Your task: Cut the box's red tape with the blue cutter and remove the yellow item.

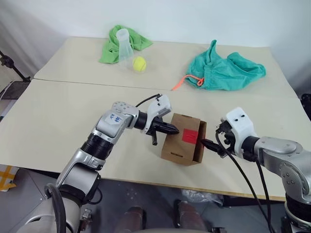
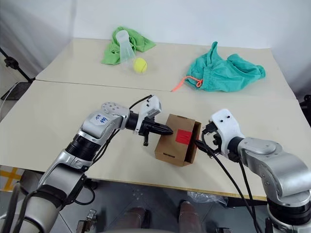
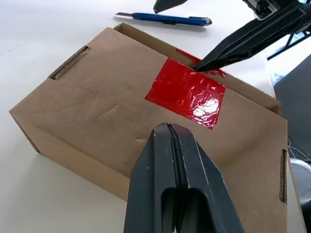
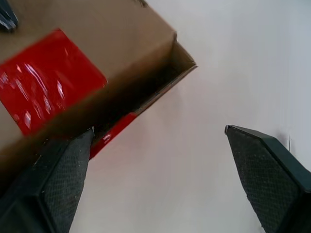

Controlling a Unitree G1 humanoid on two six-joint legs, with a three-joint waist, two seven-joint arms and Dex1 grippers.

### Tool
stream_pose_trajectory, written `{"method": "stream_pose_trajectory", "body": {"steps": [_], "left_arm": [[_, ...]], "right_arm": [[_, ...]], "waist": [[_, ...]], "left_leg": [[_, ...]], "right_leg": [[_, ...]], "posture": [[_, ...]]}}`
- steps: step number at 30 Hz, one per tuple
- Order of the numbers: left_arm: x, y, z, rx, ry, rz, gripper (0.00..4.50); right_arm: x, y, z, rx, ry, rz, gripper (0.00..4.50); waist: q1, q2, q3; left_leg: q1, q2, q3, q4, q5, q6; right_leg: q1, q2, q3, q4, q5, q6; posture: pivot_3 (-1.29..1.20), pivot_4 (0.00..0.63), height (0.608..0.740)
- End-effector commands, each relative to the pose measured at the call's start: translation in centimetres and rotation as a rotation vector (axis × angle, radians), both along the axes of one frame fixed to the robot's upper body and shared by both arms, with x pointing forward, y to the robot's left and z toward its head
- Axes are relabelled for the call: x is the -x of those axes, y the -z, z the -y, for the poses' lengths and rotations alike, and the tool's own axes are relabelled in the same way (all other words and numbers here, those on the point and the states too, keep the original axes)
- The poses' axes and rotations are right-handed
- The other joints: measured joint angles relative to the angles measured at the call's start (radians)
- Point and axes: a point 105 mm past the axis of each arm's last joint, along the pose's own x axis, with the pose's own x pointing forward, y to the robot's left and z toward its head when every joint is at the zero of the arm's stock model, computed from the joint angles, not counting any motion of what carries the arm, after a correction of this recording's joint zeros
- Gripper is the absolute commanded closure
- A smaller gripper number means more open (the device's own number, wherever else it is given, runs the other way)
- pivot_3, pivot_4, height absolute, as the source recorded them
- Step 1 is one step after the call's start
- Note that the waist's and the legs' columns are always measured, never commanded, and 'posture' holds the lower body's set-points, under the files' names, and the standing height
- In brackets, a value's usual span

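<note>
Fingers clenched empty on left gripper [image 1: 171, 128], pressing box [image 1: 183, 141] at its 9 o'clock; right gripper [image 4: 155, 145] spread, prying at 3 o'clock. Could tip or skid the box.

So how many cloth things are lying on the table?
2. A light green cloth lies at the table's far left, behind a clear cup. A teal drawstring bag lies at the far right. None seems hidden.
</note>
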Motion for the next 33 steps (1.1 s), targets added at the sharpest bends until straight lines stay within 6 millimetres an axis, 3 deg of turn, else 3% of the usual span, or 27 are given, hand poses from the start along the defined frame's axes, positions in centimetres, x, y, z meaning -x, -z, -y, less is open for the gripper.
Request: {"method": "stream_pose_trajectory", "body": {"steps": [1,11,17,26,33], "left_arm": [[0.0,0.5,0.0,-0.038,0.004,0.005,4.5],[0.0,0.7,-0.1,-0.044,-0.007,-0.002,4.5],[0.0,0.6,-0.6,-0.043,-0.026,-0.005,4.5],[0.2,0.6,-0.7,-0.025,-0.043,-0.013,4.5],[0.5,0.7,-0.6,-0.018,-0.041,-0.018,4.5]], "right_arm": [[0.8,1.1,0.2,0.024,-0.033,-0.054,0.02],[2.4,3.7,0.9,0.077,-0.133,-0.154,0.02],[2.5,3.5,1.1,0.06,-0.152,-0.144,0.02],[0.7,0.9,0.7,-0.328,-0.054,-0.156,0.02],[0.6,2.7,-0.4,-0.5,-0.063,-0.335,0.02]], "waist": [[0.0,0.0,0.0],[0.0,0.0,0.0],[-0.001,0.0,0.0],[-0.002,-0.001,0.0],[-0.001,-0.001,0.0]], "left_leg": [[0.0,0.0,0.0,0.0,0.0,0.0],[0.0,0.0,0.0,0.002,0.0,0.0],[0.0,0.0,0.0,0.002,0.0,0.0],[0.001,0.001,0.0,0.003,0.0,0.001],[0.001,0.001,0.0,0.002,0.0,0.0]], "right_leg": [[0.0,0.0,0.0,0.0,0.0,0.0],[0.0,0.0,0.0,0.001,0.0,0.0],[0.0,0.0,0.0,0.002,0.0,0.0],[0.0,0.001,0.001,0.003,0.0,0.0],[0.0,0.0,0.001,0.003,0.0,0.0]], "posture": [[0.0,0.15,0.74],[0.0,0.15,0.74],[0.0,0.15,0.74],[0.0,0.15,0.74],[0.0,0.15,0.74]]}}
